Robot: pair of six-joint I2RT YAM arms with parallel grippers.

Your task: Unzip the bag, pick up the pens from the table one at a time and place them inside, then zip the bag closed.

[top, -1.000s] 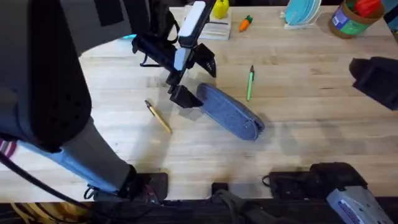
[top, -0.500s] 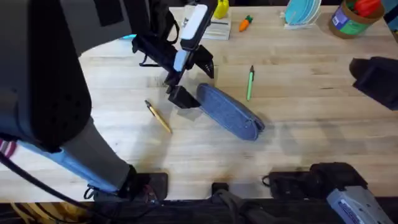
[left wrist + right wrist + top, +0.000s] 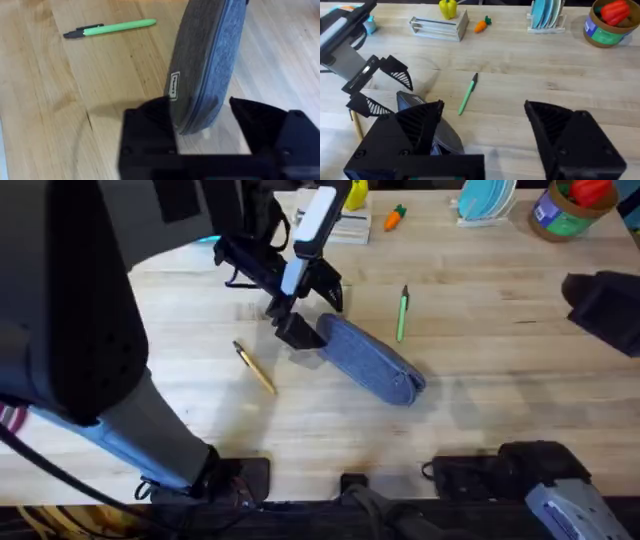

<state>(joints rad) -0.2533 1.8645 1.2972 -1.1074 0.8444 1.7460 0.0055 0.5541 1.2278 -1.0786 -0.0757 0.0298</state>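
Bag (image 3: 207, 60) end between left gripper (image 3: 205, 132) fingers.

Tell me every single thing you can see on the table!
bag: one, blue-grey, middle of the table, lying slantwise
green pen: one, just beyond the bag
yellow-tan pen: one, left of the bag
carrot toy: one, orange, far edge
yellow toy: one, far edge
plates in a rack: pale blue, far right
green tub with a red thing: one, far right corner
left hand: open, straddling the bag's end
right hand: open, raised over the right side
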